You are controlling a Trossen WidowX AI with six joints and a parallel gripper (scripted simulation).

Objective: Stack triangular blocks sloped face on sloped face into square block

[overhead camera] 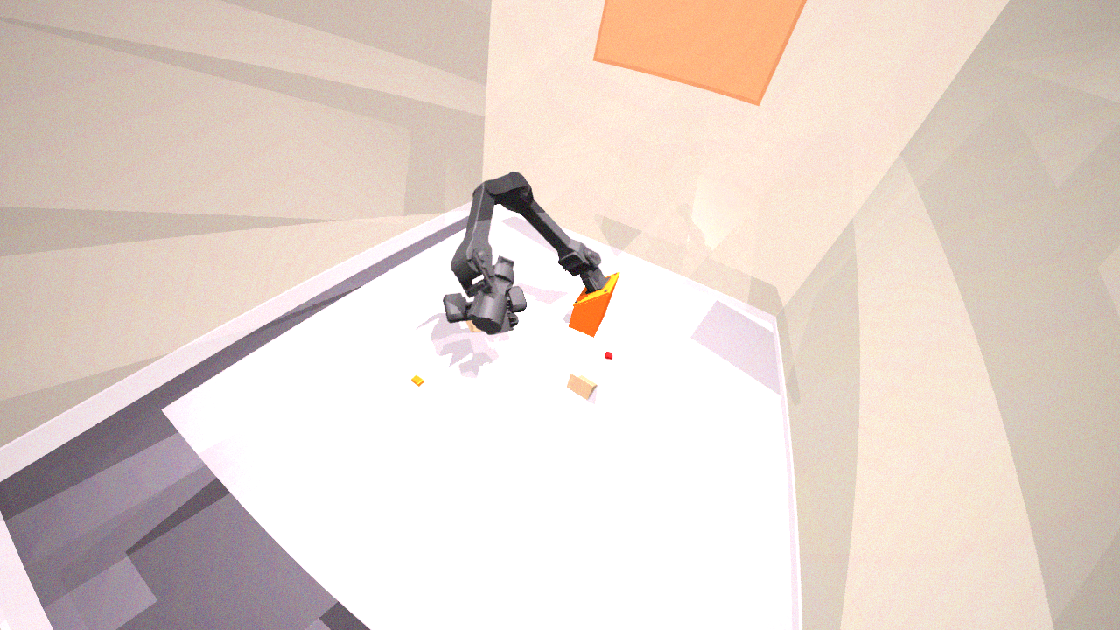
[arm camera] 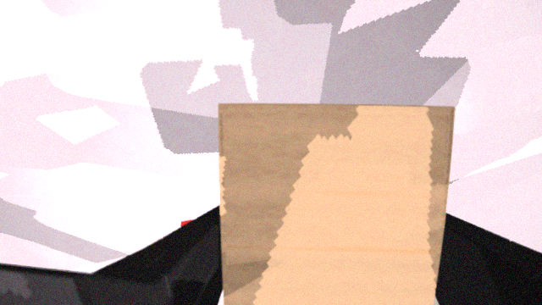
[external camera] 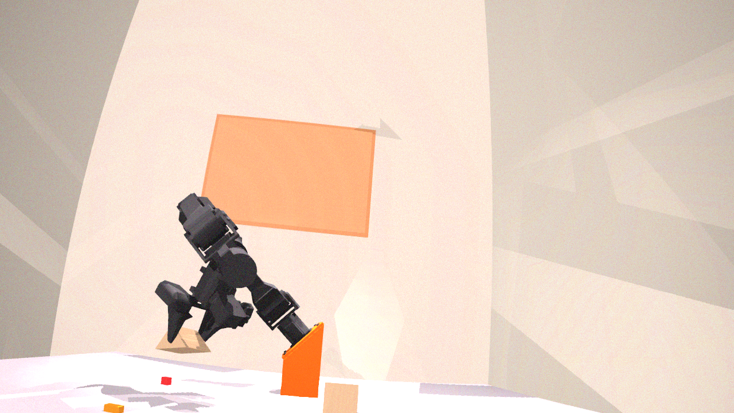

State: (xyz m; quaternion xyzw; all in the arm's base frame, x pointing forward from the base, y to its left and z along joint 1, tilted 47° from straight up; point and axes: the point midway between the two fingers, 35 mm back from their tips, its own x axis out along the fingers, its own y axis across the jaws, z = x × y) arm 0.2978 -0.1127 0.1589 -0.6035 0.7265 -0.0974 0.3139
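Note:
My gripper (overhead camera: 479, 315) (external camera: 190, 334) (arm camera: 323, 215) is shut on a tan wooden triangular block (external camera: 183, 343) (arm camera: 334, 182) and holds it a little above the white table (overhead camera: 548, 501) (external camera: 46, 369). In the top view the gripper hides almost all of this block. In the wrist view its flat face fills the middle between my dark fingers. The second tan triangular block (overhead camera: 582, 385) (external camera: 340, 398) rests on the table, apart from the gripper, in front of the arm's orange base.
The arm's orange wedge-shaped base (overhead camera: 592, 309) (external camera: 303, 367) stands on the table. A small red cube (overhead camera: 608, 355) (external camera: 166, 380) lies near it. A small orange-yellow block (overhead camera: 417, 381) (external camera: 113, 408) lies to the left. Walls rise close behind the table.

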